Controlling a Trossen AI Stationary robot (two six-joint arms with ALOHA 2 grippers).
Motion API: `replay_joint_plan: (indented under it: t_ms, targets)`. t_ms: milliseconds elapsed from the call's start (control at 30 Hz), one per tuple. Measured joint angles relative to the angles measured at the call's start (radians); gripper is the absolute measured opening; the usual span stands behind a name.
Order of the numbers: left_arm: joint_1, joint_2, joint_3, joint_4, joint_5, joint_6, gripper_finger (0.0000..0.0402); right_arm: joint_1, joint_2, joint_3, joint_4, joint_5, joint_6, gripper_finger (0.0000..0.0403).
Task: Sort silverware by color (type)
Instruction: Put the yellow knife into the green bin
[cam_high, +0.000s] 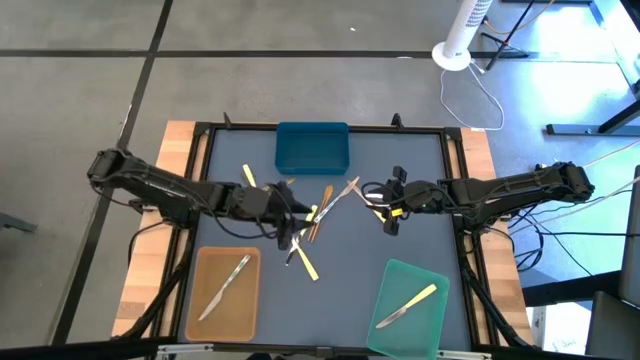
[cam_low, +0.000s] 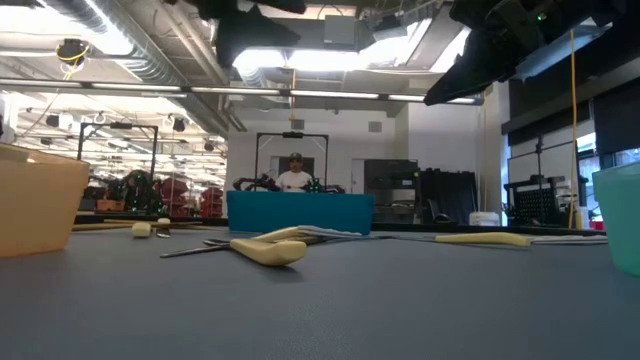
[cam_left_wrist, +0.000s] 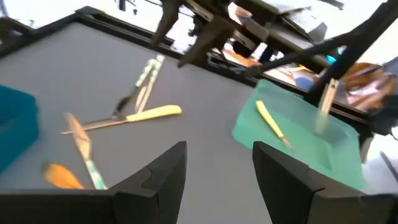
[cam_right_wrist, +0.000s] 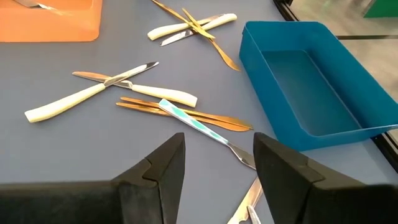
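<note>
The silverware (cam_high: 318, 222) lies mostly in a loose, criss-crossed heap in the middle of the grey counter (cam_high: 420, 180), just in front of the blue tray (cam_high: 312, 147). The pieces are thin and flat: knives with pale cream handles and bright metal blades, slim golden-brown pieces, and one with a white and green patterned handle (cam_right_wrist: 186, 117) resting across two of the brown ones. Two cream-handled pieces lie crossed with golden-brown ones near the blue tray (cam_high: 248, 176).

The blue tray is a smooth, straight-walled plastic box, and nothing shows inside it. The tan tray (cam_high: 225, 293) holds a silvery knife (cam_high: 226, 285) lying on the slant. The green tray (cam_high: 410, 297) holds a knife with a pale yellow handle (cam_high: 407, 304).

The left tool (cam_high: 288, 212) hangs over the left edge of the heap, its two dark fingers (cam_left_wrist: 161, 171) set wide apart with nothing between them. The right tool (cam_high: 385, 205) hangs just to the right of the heap, its fingers (cam_right_wrist: 163, 163) likewise spread wide and gripping nothing.
</note>
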Motion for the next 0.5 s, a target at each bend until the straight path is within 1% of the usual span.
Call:
replay_joint_plan:
  t_ms: [100,267,400,500]
  targets:
    - [-0.003,0.04,0.0,0.042,0.017,0.0,0.0179,0.0,0.0,0.0,0.0,0.0,0.0,0.0179]
    - [-0.001,0.102,0.0,0.122,0.011,0.0,0.0179,0.0,0.0,0.0,0.0,0.0,0.0,0.0179]
    - [0.0,0.152,0.0,0.231,0.01,0.0,0.0179,0.0,0.0,0.0,0.0,0.0,0.0,0.0179]
    - [0.0,0.195,0.0,0.278,0.046,0.001,0.0179,0.0,0.0,0.0,0.0,0.0,0.0,0.0179]
